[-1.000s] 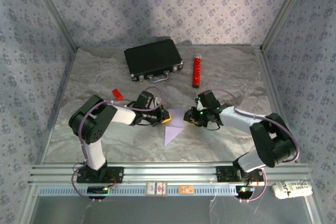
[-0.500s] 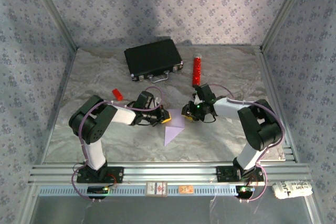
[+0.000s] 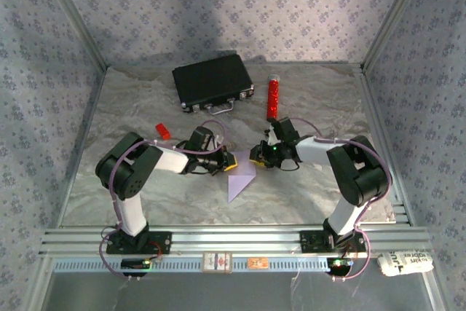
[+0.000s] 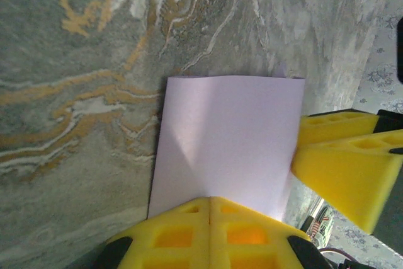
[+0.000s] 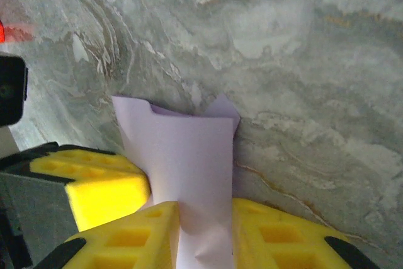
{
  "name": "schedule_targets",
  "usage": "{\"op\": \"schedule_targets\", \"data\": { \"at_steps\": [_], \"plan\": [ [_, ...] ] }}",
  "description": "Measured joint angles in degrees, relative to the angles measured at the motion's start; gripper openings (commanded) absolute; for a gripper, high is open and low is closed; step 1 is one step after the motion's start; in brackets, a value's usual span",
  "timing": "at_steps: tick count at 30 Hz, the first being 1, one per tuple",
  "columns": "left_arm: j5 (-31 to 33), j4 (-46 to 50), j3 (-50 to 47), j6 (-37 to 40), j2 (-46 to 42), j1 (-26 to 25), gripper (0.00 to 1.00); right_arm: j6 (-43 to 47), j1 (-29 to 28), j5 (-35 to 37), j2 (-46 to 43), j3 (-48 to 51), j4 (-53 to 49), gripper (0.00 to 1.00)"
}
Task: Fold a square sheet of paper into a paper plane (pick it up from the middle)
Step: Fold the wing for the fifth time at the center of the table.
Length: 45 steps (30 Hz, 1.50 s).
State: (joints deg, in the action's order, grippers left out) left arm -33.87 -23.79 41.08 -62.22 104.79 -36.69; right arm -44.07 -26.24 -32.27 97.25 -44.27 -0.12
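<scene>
Partly hidden, lilac paper (image 4: 227,137) between left claw (image 4: 209,201) and right claw (image 5: 205,222).

Seen from above, the sides of the square sheet of paper (image 3: 240,180) are partly hidden under my left claw (image 3: 228,162) and right claw (image 3: 256,156). Both are too small there to tell how their jaws stand.

In my left wrist view, the sheet's near edge disappears behind my pressed-together fingers (image 4: 182,218), so I cannot tell whether they pinch it. My right claw (image 4: 346,162) is cut off at the right edge.

In my right wrist view, the sheet (image 5: 189,155) runs between my fingers (image 5: 126,237) and off the bottom edge. A red smear (image 5: 11,31) at the left edge is too blurred to name.
</scene>
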Motion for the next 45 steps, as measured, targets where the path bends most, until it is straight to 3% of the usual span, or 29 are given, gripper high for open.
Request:
{"op": "schedule_targets", "data": {
  "at_steps": [45],
  "plan": [
    [-0.2,-0.1,0.0,-0.9,0.0,0.1,0.05,4.7,2.0,-10.8,-1.3,4.9,9.8,0.27]
  ]
}}
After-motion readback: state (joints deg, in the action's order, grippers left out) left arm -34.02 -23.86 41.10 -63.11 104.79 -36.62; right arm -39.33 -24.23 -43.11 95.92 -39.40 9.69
